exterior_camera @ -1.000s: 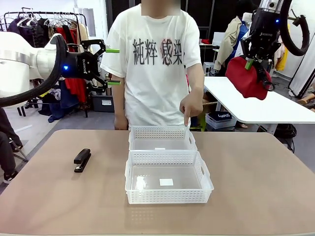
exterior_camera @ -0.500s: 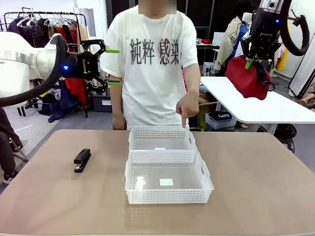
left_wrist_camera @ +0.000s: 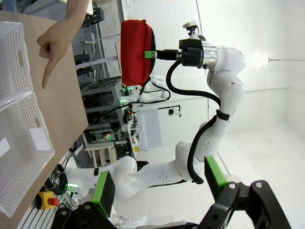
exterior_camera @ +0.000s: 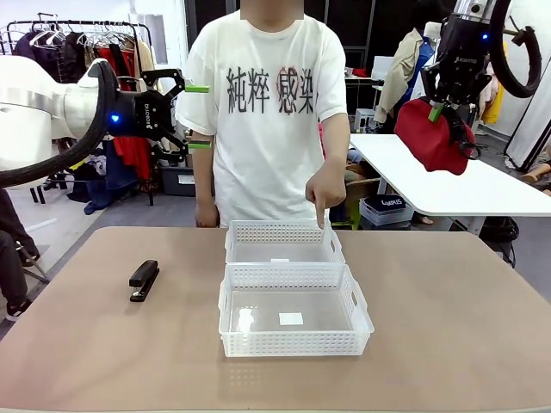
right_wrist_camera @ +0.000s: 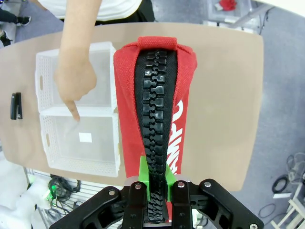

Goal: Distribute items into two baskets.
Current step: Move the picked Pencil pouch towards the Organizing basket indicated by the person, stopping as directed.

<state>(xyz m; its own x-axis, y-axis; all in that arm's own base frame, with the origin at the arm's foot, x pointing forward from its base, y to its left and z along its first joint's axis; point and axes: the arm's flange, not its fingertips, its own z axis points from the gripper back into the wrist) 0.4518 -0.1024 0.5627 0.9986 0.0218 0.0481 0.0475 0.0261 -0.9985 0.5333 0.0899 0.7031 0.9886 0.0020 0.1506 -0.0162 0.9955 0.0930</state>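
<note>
Right gripper (exterior_camera: 436, 112): mine, raised high over the right side, jaws closed on the pouch (exterior_camera: 435, 138) at its zipper end.
Pouch: red with a black zipper; it hangs from my pads in the air, well above the table (exterior_camera: 448, 327).
Left gripper (exterior_camera: 200, 116): mine, jaws wide apart and empty, held level, high over the table's left far side, beside the person's sleeve.
Stapler (exterior_camera: 144, 280): black, lying flat on the table's left part, well apart from the baskets.
Far basket (exterior_camera: 284, 231): white, empty, at mid-table.
Near basket (exterior_camera: 293, 342): white, the same size, empty, touching the far one along its long side.
In the way: the person's hand (exterior_camera: 325, 189) hangs over the far basket's right end, index finger pointing down into it.
From my right wrist: the pouch is just to the right of both baskets.
Around: the person stands at the far edge; behind are a white table (exterior_camera: 448, 185) and a clothes rack (exterior_camera: 86, 43).
</note>
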